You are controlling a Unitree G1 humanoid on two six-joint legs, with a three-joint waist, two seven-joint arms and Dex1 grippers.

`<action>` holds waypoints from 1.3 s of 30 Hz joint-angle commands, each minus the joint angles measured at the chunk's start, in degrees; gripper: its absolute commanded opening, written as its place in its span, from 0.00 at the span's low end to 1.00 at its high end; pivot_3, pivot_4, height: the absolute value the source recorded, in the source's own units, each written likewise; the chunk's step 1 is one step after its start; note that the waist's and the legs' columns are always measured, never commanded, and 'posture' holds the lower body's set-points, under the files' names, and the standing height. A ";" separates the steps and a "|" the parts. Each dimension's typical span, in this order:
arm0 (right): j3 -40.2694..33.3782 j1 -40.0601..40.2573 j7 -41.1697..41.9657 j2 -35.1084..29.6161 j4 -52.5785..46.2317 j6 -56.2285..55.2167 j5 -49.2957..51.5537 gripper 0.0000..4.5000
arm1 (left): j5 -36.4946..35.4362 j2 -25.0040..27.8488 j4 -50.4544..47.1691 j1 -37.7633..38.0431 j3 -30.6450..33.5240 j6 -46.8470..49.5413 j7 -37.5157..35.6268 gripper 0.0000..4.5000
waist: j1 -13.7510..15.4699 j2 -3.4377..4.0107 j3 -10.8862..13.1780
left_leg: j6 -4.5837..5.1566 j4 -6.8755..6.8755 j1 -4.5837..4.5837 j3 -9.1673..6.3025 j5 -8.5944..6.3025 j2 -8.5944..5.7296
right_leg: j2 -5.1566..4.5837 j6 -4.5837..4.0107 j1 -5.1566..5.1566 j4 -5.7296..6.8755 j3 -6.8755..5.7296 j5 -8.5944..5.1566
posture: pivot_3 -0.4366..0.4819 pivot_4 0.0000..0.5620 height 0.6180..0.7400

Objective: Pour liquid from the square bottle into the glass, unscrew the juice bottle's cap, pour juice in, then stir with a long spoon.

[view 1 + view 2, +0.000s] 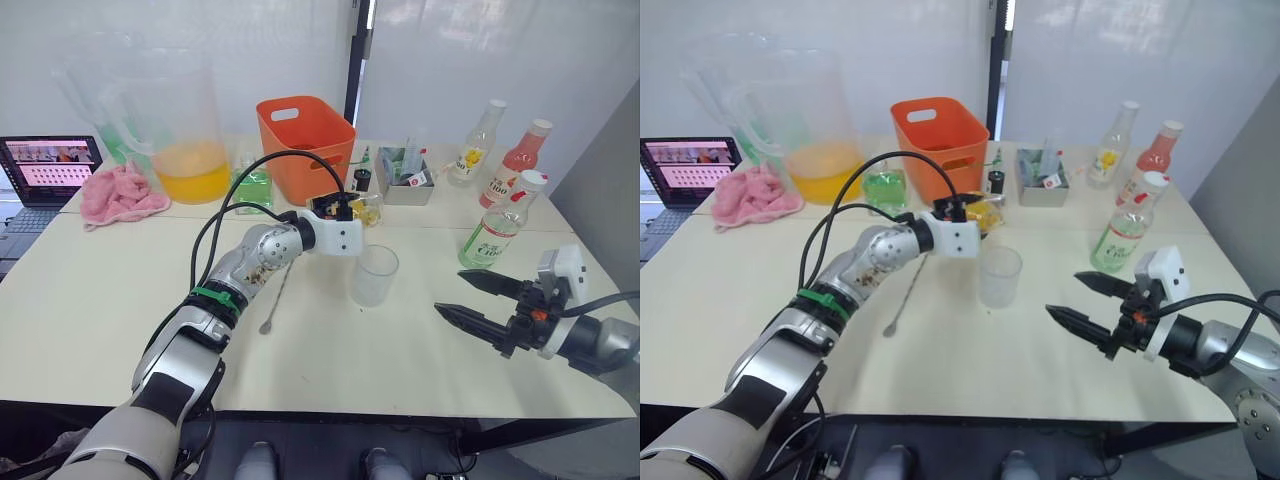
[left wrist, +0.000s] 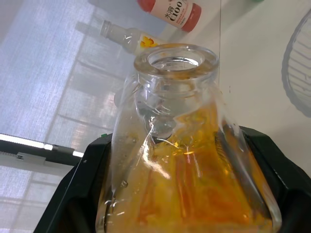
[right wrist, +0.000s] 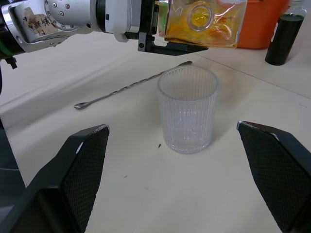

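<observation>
I see the left gripper clamping the square bottle tipped on its side just above the glass (bottle base hidden by the fingers). The right gripper hovers beside the glass over the worktop, fingers wide. The long spoon lies to the left of the glass.

square bottle tilted — above glass

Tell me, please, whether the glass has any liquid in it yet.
Empty: the glass looks clear down to its base, with no liquid showing. The square bottle, held tipped by the left gripper, still holds its orange liquid.
</observation>
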 commanded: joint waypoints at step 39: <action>1.73 -3.37 -1.72 -0.24 -0.40 -0.72 -0.98 0.99 | 18.56 2.55 -3.07 -3.09 -6.08 -7.02 21.33 0.62 | 0.04 0.00 0.00 | 0.00 0.01 0.01 0.00 0.00 -0.01 | 0.00 0.01 0.00 0.03 0.02 0.02 | 0.48 0.27 0.99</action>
